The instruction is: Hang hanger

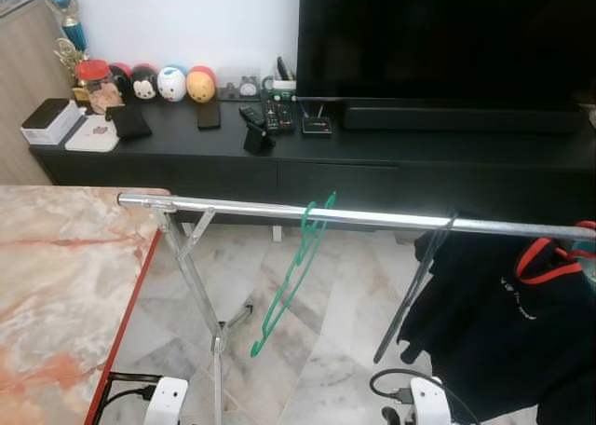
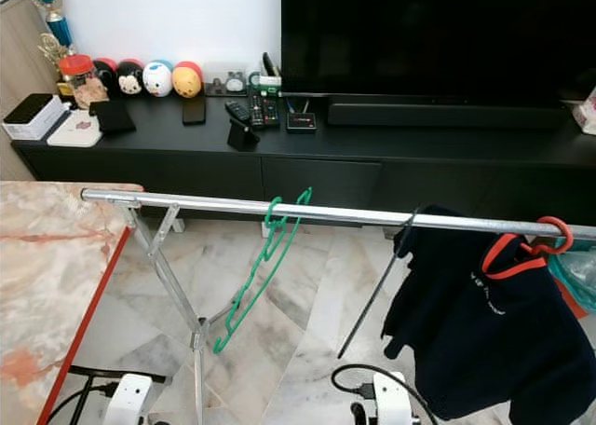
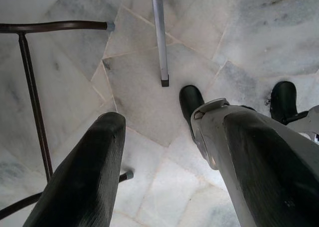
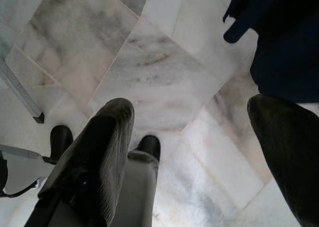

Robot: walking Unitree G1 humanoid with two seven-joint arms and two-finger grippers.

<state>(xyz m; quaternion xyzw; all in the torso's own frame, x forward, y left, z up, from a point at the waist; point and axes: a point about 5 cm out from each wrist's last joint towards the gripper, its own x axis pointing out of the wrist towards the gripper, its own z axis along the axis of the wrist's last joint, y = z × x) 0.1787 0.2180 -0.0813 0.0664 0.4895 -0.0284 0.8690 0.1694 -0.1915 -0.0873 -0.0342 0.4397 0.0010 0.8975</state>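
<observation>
**Green hanger on the rail, both arms hanging idle**

A long black TV console [image 1: 372, 159] runs along the back wall under a dark screen [image 1: 438, 38]. In front of it stands a metal clothes rack whose silver rail [image 1: 372, 218] crosses the whole scene. At the left edge is a marble-patterned worktop [image 1: 56, 285] with a red rim. On the right part of the rail a dark garment with red trim [image 2: 484, 332] hangs from a red hanger [image 2: 549, 234], and beside it a dark hanger [image 1: 414, 290] slants down from the rail.

The green hanger [image 1: 293, 276] is hooked over the rail near its middle, tilted, its body swinging below toward the marble floor [image 1: 326, 350]. By the look of it, the hanging is already done, though the hook's seat on the rail is thin and hard to read.

It seems to be light wire or thin plastic: stiff enough to keep shape, slippery, and apt to swing. The best hold would be the neck just under the hook.

The left end effector [image 3: 164, 172] points at the floor with its fingers spread wide, holding nothing. The right end effector [image 4: 199, 162] does the same, wide and empty, near the dark garment's hem.
</observation>
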